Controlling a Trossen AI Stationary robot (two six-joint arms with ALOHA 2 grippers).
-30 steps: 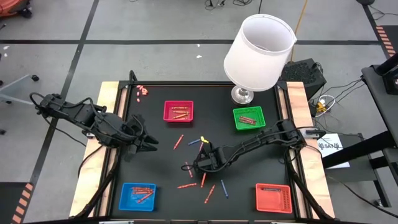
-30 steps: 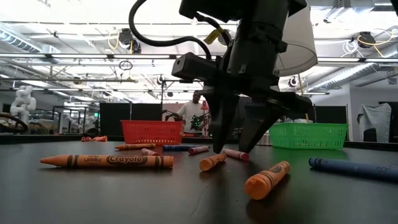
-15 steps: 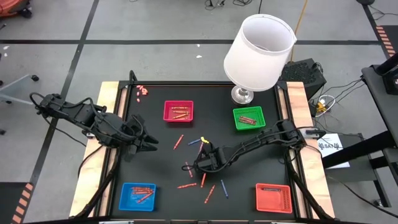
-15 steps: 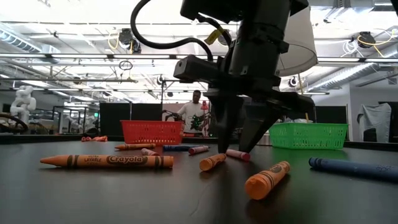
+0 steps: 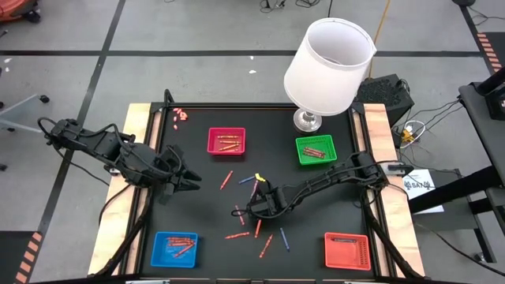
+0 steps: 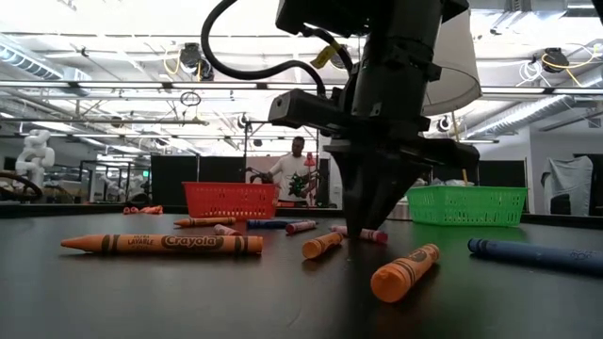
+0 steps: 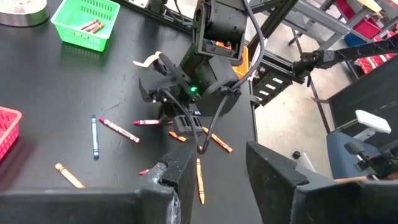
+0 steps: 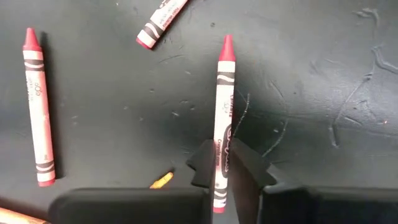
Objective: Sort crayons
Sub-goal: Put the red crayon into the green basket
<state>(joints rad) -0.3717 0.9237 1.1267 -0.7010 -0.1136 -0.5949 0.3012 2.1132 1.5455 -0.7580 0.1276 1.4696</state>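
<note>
Nearest in the low view, a long orange wax crayon (image 6: 162, 243) labelled Crayola is seen lying flat on the black table top (image 6: 283, 301), with a stubby orange crayon (image 6: 405, 271) and a blue crayon (image 6: 537, 254) off to the other side. Just behind them, the right gripper (image 6: 369, 229) is pressed down to the table mid-mat, its fingers drawn together on a pink-red wax crayon (image 8: 222, 118); in the right wrist view the crayon is clamped between the dark fingertips (image 8: 203, 167) near its flat end, its tip pointing away, still lying on the surface. Another red crayon (image 8: 37, 134) is seen well apart from it, and a third (image 8: 161, 22) beyond its tip.

In the high view more loose crayons (image 5: 267, 244) are scattered around the right gripper (image 5: 241, 211) in the table's middle. Sorted crayons are held in a blue square plastic tray (image 5: 158, 254) and a red-orange tray (image 5: 364, 252) at the near corners, and in a crimson tray (image 5: 211, 147) and a green tray (image 5: 331, 156) farther back. The left gripper (image 5: 192, 183) is held over the table's left side, fingers apart, nothing between them. At the far edge a white-shaded table lamp (image 5: 327, 59) is stood. Beyond the table, a person (image 6: 294, 174) is seen in the room.
</note>
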